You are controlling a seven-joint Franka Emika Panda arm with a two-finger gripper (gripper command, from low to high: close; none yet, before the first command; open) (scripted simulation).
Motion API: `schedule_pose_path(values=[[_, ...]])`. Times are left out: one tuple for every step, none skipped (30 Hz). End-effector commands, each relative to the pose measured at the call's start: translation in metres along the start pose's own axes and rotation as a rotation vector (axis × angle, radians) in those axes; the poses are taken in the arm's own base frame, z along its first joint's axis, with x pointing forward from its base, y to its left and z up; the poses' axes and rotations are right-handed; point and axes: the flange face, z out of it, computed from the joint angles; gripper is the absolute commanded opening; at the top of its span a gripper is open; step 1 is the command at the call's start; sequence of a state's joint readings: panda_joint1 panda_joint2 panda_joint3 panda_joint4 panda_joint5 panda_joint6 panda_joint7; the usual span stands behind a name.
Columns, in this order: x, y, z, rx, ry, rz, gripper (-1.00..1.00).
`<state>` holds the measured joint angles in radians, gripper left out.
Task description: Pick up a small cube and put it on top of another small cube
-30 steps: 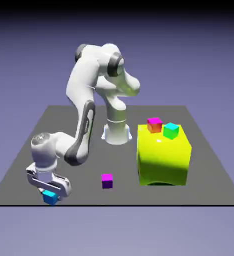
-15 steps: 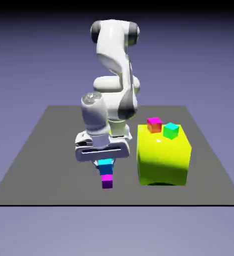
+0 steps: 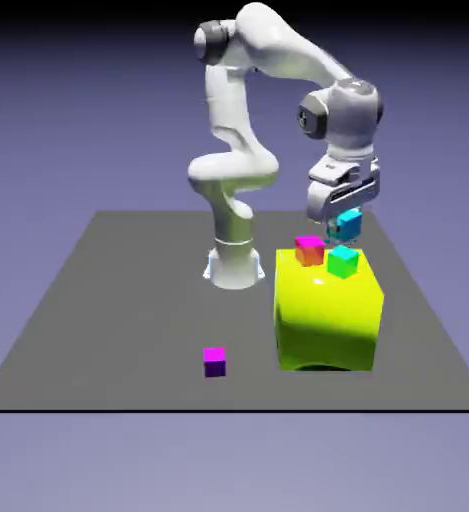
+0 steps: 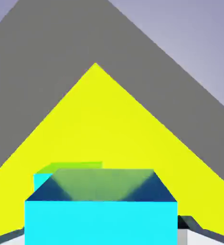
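You see the small, plain-faced, bright cyan-blue cube (image 3: 349,224) (image 4: 101,215) lifted clear of the desk, sitting level, above the far right corner of the big yellow-green block (image 3: 328,318).

A second ago the gripper (image 3: 345,226) was low at the table's near corner on the exterior view's left, closing on the small cyan-blue cube (image 3: 349,224). Since then the arm has swung across to the exterior view's right and risen, passing over the small purple-magenta cube (image 3: 214,361) midway. The cyan-blue cube, lifted off the table, now hangs clamped just above the yellow-green block (image 3: 328,315).
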<state>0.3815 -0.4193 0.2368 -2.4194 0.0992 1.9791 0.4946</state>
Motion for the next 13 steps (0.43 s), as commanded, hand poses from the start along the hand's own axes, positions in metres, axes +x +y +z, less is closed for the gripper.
schedule_pose_path(values=[[0.0, 0.0, 0.0, -0.002, 0.002, 0.0, -1.0], [0.001, 0.0, 0.016, -0.002, 0.002, 0.0, -1.0], [0.002, -0.001, 0.031, -0.002, 0.002, 0.0, -1.0], [0.002, -0.001, 0.047, -0.002, 0.002, 0.0, -1.0], [0.001, 0.0, 0.062, -0.002, 0.002, 0.0, -1.0], [0.001, 0.0, 0.07, -0.002, 0.002, 0.0, -1.0], [0.001, 0.0, 0.07, -0.002, 0.002, 0.0, 1.0], [0.001, 0.0, 0.07, -0.002, 0.002, 0.0, 1.0], [0.002, -0.001, 0.055, -0.002, 0.002, 0.0, 1.0], [0.002, -0.001, 0.039, -0.002, 0.002, 0.0, 1.0], [0.002, -0.001, 0.024, -0.002, 0.002, 0.0, 1.0], [0.001, 0.0, 0.008, -0.002, 0.002, 0.0, 1.0], [0.0, 0.0, 0.0, -0.002, 0.002, 0.0, 1.0]])
